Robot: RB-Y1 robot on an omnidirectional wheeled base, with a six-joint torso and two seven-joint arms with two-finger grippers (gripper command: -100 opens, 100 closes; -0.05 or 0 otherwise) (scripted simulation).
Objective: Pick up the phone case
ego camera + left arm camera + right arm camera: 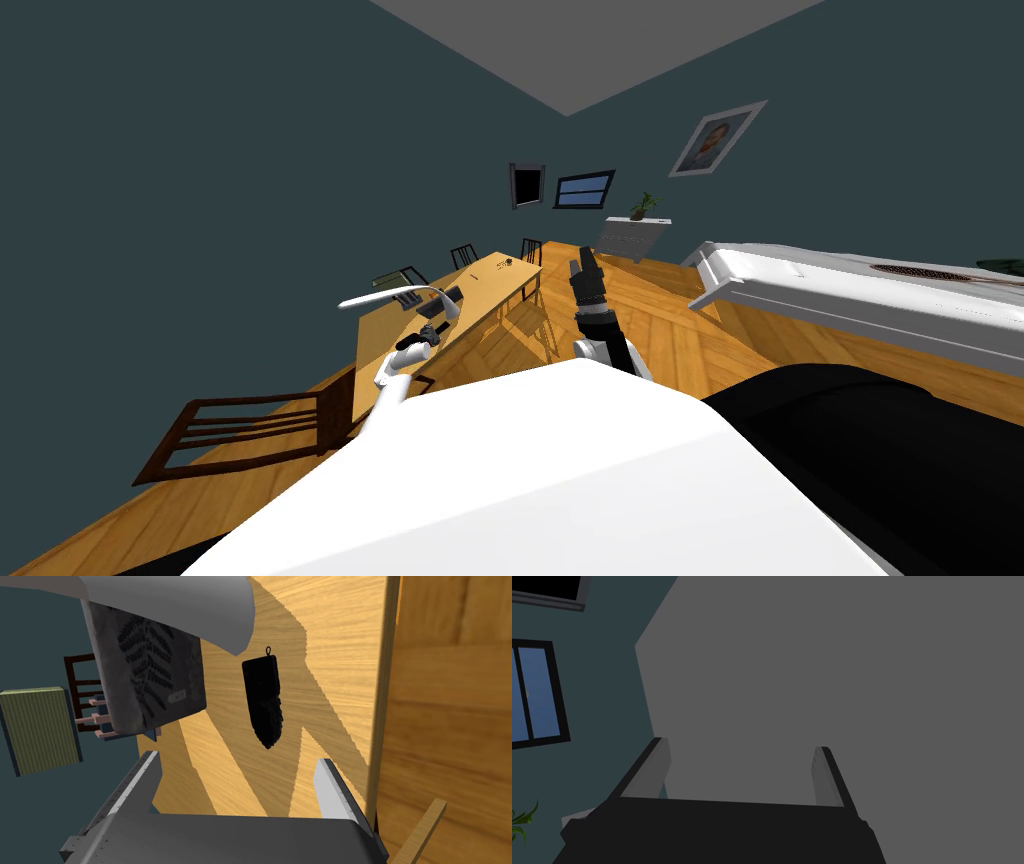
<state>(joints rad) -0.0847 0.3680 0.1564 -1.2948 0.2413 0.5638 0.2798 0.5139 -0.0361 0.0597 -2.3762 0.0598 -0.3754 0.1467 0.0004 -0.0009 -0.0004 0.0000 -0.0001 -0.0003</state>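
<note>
Wood-grained tabletop [325, 626] bearing flat, black, tapered phone case [263, 701] with loop | lying ahead of left gripper [236, 757], blades spread, not touching | right gripper [740, 744] hovering, spread too

Grey slab [150, 676] partly behind white lamp head [190, 606]
</note>
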